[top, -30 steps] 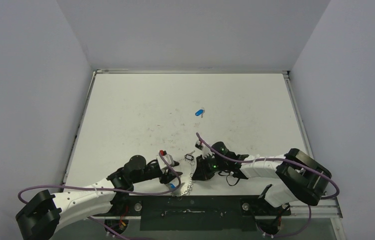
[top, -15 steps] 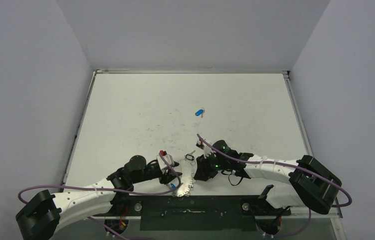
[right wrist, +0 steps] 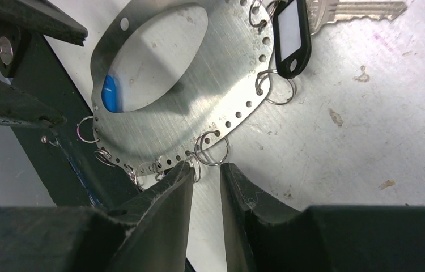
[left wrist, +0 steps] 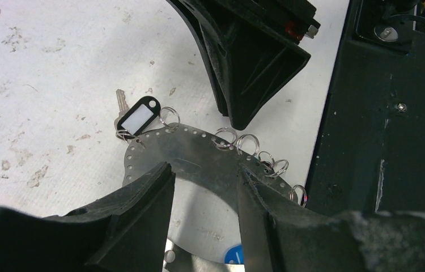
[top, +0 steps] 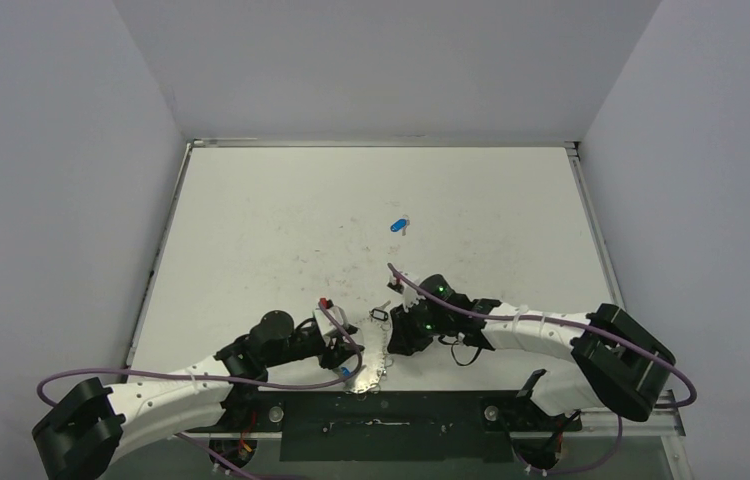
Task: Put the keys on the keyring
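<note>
Robot lab cell: scuffed white table point(top: 281, 230) w/ plain grey walls point(top: 381, 60) round it.

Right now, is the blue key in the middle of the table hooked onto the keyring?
No, the blue key lies loose on the table, well apart from the keyring at the near edge.

Light: even and diffuse from overhead; your worktop point(top: 281, 220) reads bright, not blown out.
Shadows: soft, short, low in contrast.
Glare: keyring point(right wrist: 221, 79) shows a brushed sheen with dark reflections.
Focus: left gripper point(left wrist: 203, 170) near the lens goes soft; the metal is sharp.
</note>
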Robot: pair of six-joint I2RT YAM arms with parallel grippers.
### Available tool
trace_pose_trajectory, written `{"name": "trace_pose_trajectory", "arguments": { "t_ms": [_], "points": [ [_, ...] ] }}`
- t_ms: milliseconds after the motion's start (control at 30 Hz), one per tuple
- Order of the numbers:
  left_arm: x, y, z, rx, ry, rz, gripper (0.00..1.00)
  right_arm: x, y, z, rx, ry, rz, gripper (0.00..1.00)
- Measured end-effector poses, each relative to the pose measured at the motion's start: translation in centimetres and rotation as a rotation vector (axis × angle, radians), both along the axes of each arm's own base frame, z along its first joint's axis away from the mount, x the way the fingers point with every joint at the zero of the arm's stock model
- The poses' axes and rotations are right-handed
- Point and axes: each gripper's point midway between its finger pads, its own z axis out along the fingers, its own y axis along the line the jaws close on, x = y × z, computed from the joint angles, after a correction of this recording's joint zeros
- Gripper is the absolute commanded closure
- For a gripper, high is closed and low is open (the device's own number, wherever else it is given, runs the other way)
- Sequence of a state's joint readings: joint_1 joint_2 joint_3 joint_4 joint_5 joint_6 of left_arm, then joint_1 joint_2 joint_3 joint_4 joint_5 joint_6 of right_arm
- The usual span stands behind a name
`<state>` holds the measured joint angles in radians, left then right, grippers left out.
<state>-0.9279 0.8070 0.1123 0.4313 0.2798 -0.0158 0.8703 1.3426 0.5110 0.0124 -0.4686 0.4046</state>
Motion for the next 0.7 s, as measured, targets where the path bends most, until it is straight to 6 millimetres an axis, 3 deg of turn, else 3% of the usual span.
{"name": "trace_pose_trajectory", "arguments": {
  "t_ms": [400, 600, 700],
  "points": [
    [0.2, 0.1, -0.5, 0.008, 0.031, 0.025, 0.58, -1.8, -0.1, -1.8, -0.036, 0.101, 0.029, 0.74],
    [0.2, 0.1, -0.3, 0.004, 0.027, 0.029, 0.58, -2.4, 1.0, -2.0, -0.016, 0.128, 0.056, 0.99],
    [0.2, 0.2, -0.2, 0.000, 0.024, 0.029, 0.58, -2.7, 1.2, -2.1, -0.019, 0.130, 0.069, 1.00]
  ]
}}
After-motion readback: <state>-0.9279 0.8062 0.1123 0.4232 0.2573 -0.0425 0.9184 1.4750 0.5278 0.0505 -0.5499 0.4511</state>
